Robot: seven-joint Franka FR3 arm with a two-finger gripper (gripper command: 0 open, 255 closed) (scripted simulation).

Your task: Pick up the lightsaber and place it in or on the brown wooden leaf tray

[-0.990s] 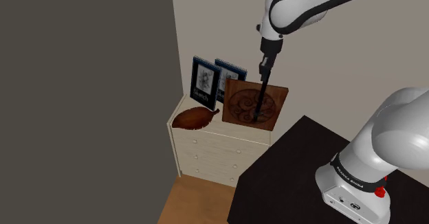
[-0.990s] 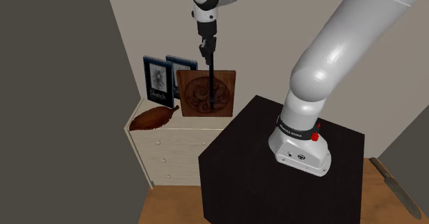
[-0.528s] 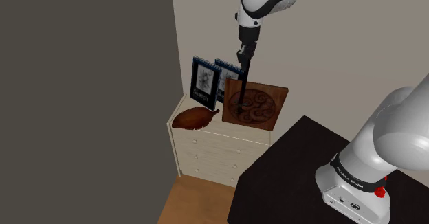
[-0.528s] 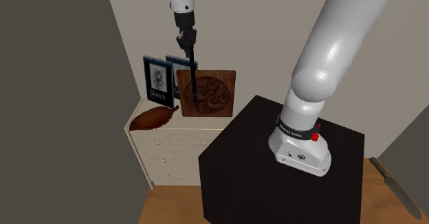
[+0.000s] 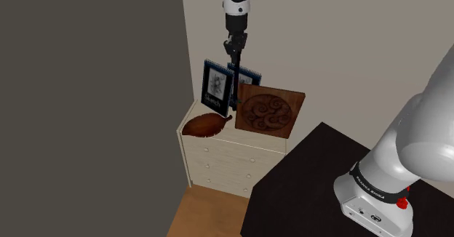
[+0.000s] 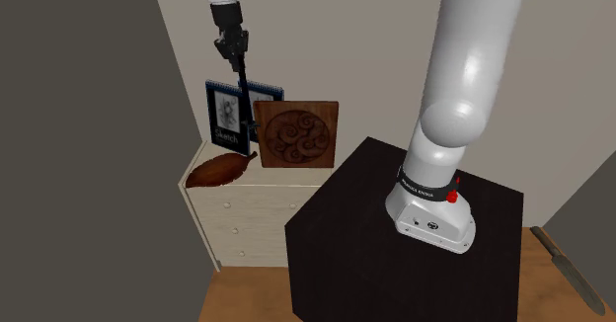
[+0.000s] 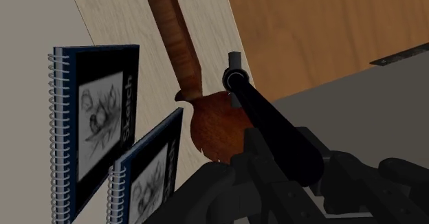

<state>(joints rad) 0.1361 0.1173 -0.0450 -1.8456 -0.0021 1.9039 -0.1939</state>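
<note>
My hand (image 5: 234, 46) (image 6: 233, 45) pinches the top end of the lightsaber (image 5: 236, 79) (image 6: 241, 98) (image 7: 268, 119), a thin black stick. The stick hangs straight down from my hand, high in the air, touching nothing else.

A moment ago the stick hung in front of the carved wooden board (image 5: 271, 112) (image 6: 298, 132). Now my arm has swung to the shoulder view's left. The stick hangs in front of the two sketch books (image 5: 216, 85) (image 6: 225, 118) that stand at the far side, by the wall.

Below the stick's tip lies the brown leaf tray (image 5: 206, 125) (image 6: 219, 170) (image 7: 212, 128). It rests flat on the pale chest of drawers (image 5: 218, 155) (image 6: 242, 216), near the front edge. In the wrist view the tip lines up with the tray's edge close to its stem, not with its middle.

So I think the carry is nearly done. I am almost over the tray, but still well above it. I guess I need to go a little more toward the leaf's wide part, then come down, then let go. The tray is shallow and the stick is long, so it could roll off if I drop it from high up.
</note>
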